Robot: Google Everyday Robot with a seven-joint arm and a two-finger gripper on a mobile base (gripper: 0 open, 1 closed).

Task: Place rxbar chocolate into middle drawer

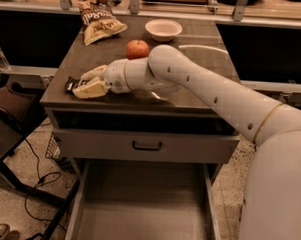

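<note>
Snack bar at the front-left corner of the table, drawer pulled open below.
The snack bar, flat and rectangular in a dark wrapper, has its long axis left to right, its free end pointed at the table's left edge. The cream gripper is set about its right end; whether the bar is pinched cannot be told. The drawer is smooth grey metal with thin walls.

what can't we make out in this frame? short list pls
- rxbar chocolate: camera view shows only its dark left end; the gripper, at the front-left corner of the counter, covers the rest. Resting or lifted: cannot tell.
- middle drawer: its front end is cut off by the bottom edge.
- Counter surface right of the gripper: partly hidden by the arm.
</note>
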